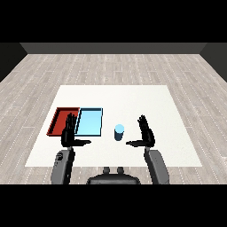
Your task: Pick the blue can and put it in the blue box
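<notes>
A blue can (119, 132) stands upright on the white table (133, 99), right of the light blue tray (90, 122). My right hand (145, 133) is a short way to the can's right, open, fingers straight up and thumb pointing toward the can, not touching it. My left hand (69, 132) is open too, fingers straight, raised over the near edges of the red tray (62, 120) and the blue tray, thumb pointing right. Both trays look bare inside.
The two trays lie side by side at the table's left half. The table's near edge runs just behind my forearms.
</notes>
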`<action>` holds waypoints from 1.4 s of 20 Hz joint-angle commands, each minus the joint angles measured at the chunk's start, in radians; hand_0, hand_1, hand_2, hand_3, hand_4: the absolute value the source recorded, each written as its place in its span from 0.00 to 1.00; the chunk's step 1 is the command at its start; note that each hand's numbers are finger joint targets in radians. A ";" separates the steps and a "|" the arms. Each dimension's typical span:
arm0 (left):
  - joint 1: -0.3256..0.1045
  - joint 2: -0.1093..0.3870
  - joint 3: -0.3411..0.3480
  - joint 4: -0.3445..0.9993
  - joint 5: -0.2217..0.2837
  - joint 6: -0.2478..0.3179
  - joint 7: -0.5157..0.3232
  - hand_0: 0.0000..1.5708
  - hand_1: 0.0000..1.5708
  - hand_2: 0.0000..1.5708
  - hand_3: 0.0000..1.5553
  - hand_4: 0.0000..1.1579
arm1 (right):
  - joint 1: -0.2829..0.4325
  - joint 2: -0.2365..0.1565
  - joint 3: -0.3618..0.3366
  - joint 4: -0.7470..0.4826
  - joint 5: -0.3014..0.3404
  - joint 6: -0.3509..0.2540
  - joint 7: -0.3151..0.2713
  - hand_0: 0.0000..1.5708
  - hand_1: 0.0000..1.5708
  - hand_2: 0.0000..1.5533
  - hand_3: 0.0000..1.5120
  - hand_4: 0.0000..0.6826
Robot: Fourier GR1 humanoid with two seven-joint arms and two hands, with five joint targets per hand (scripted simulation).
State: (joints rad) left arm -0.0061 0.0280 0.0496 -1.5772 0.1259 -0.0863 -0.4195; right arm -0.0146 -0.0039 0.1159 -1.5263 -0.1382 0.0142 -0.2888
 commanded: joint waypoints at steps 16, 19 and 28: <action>0.010 0.014 0.025 -0.038 0.063 -0.026 0.022 0.00 0.00 0.00 0.00 0.00 | -0.081 0.004 0.143 0.181 -0.123 -0.186 -0.008 0.00 0.00 0.00 0.00 0.00; -0.024 0.015 0.035 0.005 0.045 -0.005 0.011 0.00 0.00 0.00 0.00 0.00 | -0.118 -0.001 0.031 0.241 -0.115 -0.062 -0.020 0.00 0.00 0.00 0.00 0.00; 0.004 0.039 0.058 0.046 0.058 -0.054 -0.062 0.00 0.00 0.00 0.00 0.00 | -0.193 0.004 0.126 0.455 -0.187 -0.131 -0.153 0.00 0.00 0.00 0.00 0.00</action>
State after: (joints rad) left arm 0.0170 0.0372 0.0723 -1.5841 0.1617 -0.1041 -0.4524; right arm -0.1532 -0.0014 0.2363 -1.1851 -0.3031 -0.1088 -0.3791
